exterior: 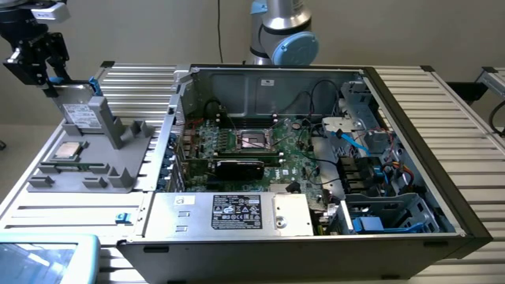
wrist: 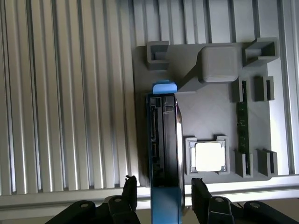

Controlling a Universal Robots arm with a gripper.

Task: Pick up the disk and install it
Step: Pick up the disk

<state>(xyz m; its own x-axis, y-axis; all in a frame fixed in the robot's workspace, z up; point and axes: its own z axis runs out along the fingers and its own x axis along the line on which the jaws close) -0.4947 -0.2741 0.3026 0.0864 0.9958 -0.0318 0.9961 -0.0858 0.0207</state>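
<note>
The disk [exterior: 81, 112] stands on edge in the grey holder [exterior: 126, 139] at the exterior view's left, a white label on its face and blue bracket tabs at its upper corners. From the wrist, I look down on the disk's [wrist: 164, 140] upper edge, with its connector side and blue bracket showing. My gripper [exterior: 47, 77] hangs right over that edge. It is open [wrist: 163, 189], with one black finger [wrist: 130, 189] on each side of the disk and a small gap on both sides.
On the same grey holder [wrist: 210, 116] lie a square silver processor chip [wrist: 209, 156] and a green memory stick [wrist: 241, 123]. The open computer case [exterior: 410, 106] fills the exterior view's right, with a drive cage [exterior: 387, 210] at its near corner. Ribbed aluminium table [wrist: 60, 93] surrounds the holder.
</note>
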